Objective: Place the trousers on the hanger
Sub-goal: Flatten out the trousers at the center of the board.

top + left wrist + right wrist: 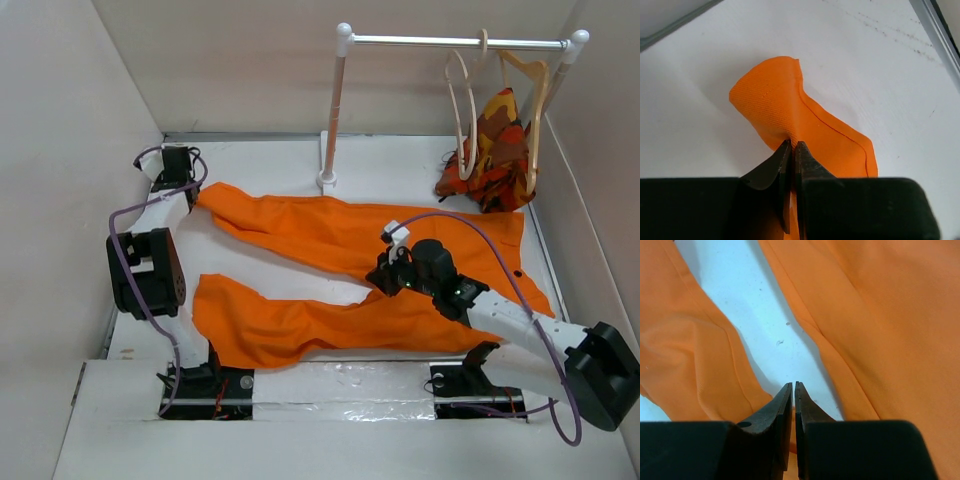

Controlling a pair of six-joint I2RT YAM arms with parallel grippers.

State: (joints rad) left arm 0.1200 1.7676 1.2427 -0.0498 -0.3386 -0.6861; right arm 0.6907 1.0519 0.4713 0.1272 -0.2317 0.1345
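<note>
As they lie spread, the trousers (300, 225) show plain bright orange

You are working in a robotics lab test cell, not a home: plain white panel walls (60, 130) box in a white tabletop (400, 175), a black-and-white robot arm (148, 270) trailing purple cable and its twin (520, 320) are bolted at the taped near edge, and a thin pale cream clothes hanger (463, 105) hangs on a small metal rail (440, 41) on posts.
</note>
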